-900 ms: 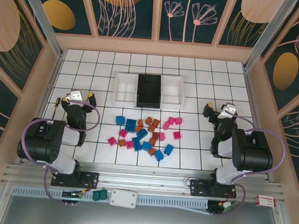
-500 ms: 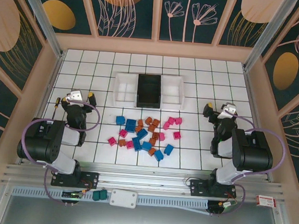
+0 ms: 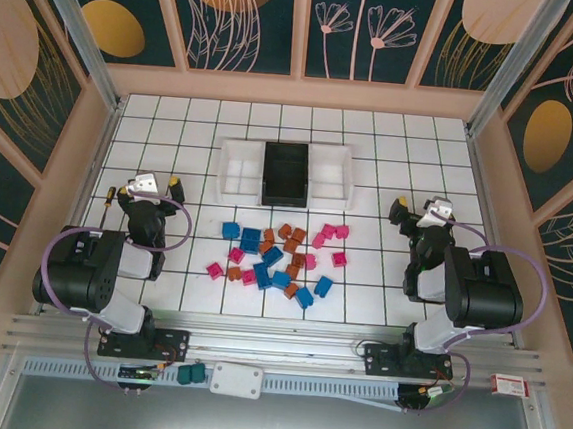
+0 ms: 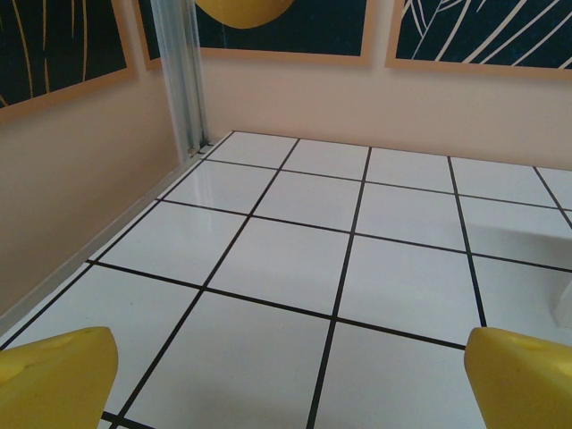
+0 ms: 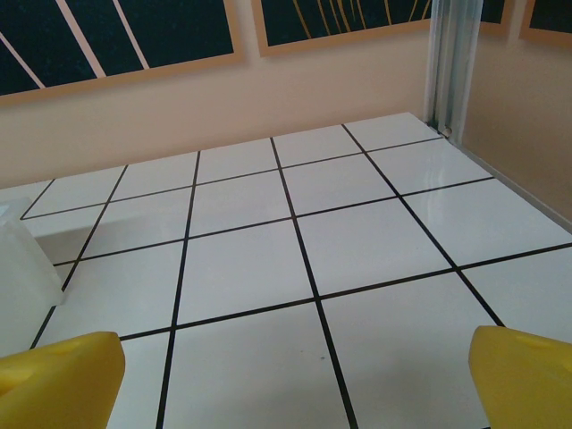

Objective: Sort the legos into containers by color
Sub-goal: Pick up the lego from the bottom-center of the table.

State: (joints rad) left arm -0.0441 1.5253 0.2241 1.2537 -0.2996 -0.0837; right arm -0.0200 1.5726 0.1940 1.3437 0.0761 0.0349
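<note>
White tiled table (image 3: 393, 144), legos (image 3: 278, 259) all in one loose pile, both end effectors spread wide

So the blue, orange-brown and pink bricks are mixed together in a scattered patch mid-table, just on the near side of the containers (image 3: 238, 173). Those are the three trays joined in a row, white-black-white, and all three look bare inside. The left end effector (image 3: 142, 187) sits off to the left of the pile and the right end effector (image 3: 423, 206) off to the right, both well apart from any brick. In the wrist views it's the same on each side: yellow fingertips (image 4: 54, 380) down in the bottom corners for the left one (image 4: 286, 384), likewise for the right one (image 5: 290, 380), with plain tile between them and nothing gripped. The right wrist view also catches a white tray corner (image 5: 18, 268) at its left edge.
</note>
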